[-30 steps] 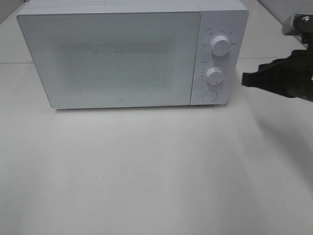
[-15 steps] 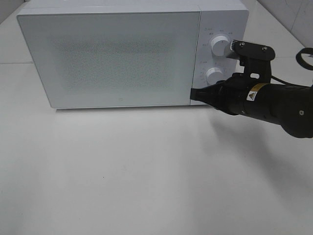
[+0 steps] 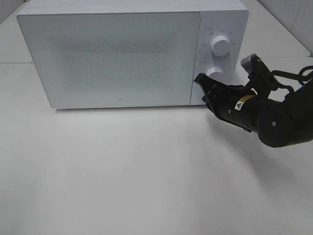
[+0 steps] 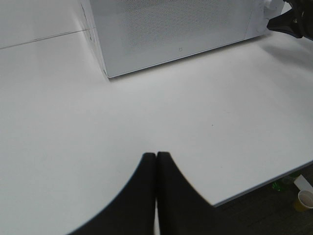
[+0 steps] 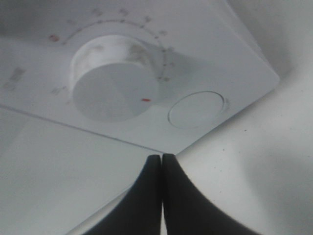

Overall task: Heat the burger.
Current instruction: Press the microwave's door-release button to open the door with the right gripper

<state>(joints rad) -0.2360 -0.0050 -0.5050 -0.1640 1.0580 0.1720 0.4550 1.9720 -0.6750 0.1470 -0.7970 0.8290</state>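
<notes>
The burger is not in view. A white microwave [image 3: 112,54] stands at the back of the table with its door shut; it also shows in the left wrist view [image 4: 171,29]. My right gripper [image 3: 201,82] is shut and empty, its tips at the lower right corner of the microwave's front, next to the lower knob [image 3: 215,74] and the round door button. The right wrist view shows that knob [image 5: 115,88], the round button [image 5: 197,108] and the shut fingers [image 5: 161,161] just below the panel. My left gripper [image 4: 156,156] is shut and empty above the bare table.
The upper knob [image 3: 220,45] sits on the control panel. The white table [image 3: 146,166] stretches in front of the microwave. Its front edge shows in the left wrist view [image 4: 259,188], with a paper cup [image 4: 305,198] on the floor beyond.
My right arm has swung in from the right edge to the microwave's control panel. Its shut tips have shifted from the door's lower corner to beside the lower knob. The left gripper's earlier state is not shown.
</notes>
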